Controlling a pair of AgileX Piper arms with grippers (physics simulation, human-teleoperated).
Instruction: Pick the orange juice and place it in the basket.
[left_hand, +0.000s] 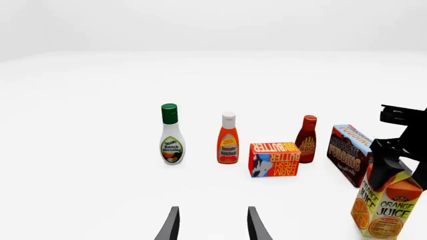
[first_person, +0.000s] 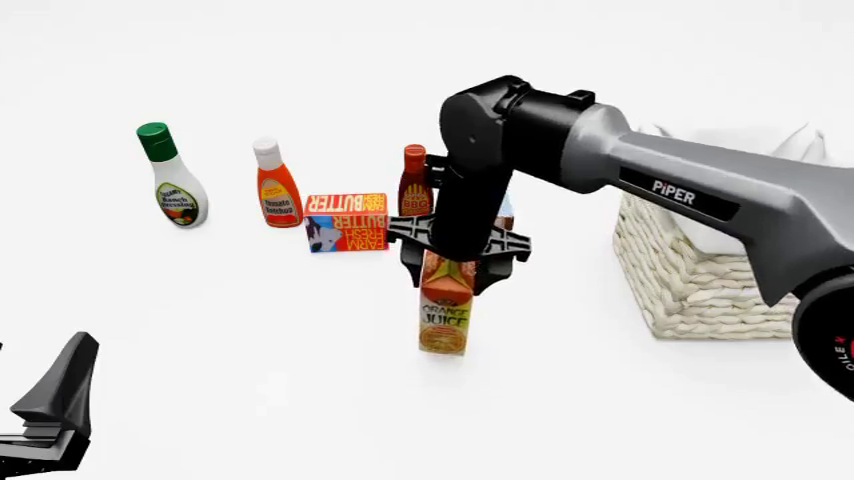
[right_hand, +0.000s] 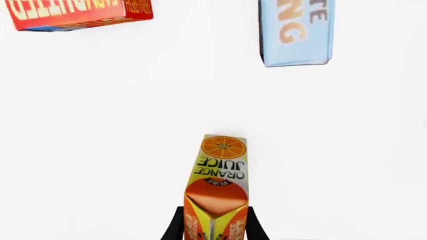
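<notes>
The orange juice (first_person: 446, 312) is a tall orange and yellow gable-top carton, upright in the middle of the table. My right gripper (first_person: 451, 262) comes down from above and its fingers (right_hand: 175, 226) clamp the two sides of the carton's top (right_hand: 216, 200). I cannot tell whether the carton's base touches the table. The carton also shows in the left wrist view (left_hand: 387, 207). The cream wicker basket (first_person: 694, 285) stands to the carton's right, apart from it. My left gripper (left_hand: 212, 226) is open and empty, low at the near left (first_person: 56, 395).
Behind the carton stand a ranch dressing bottle (first_person: 174, 190), a ketchup bottle (first_person: 276, 190), a red butter box (first_person: 347, 222), a dark sauce bottle (first_person: 415, 185) and a chocolate pudding box (left_hand: 350, 152), which the right arm mostly hides in the front view.
</notes>
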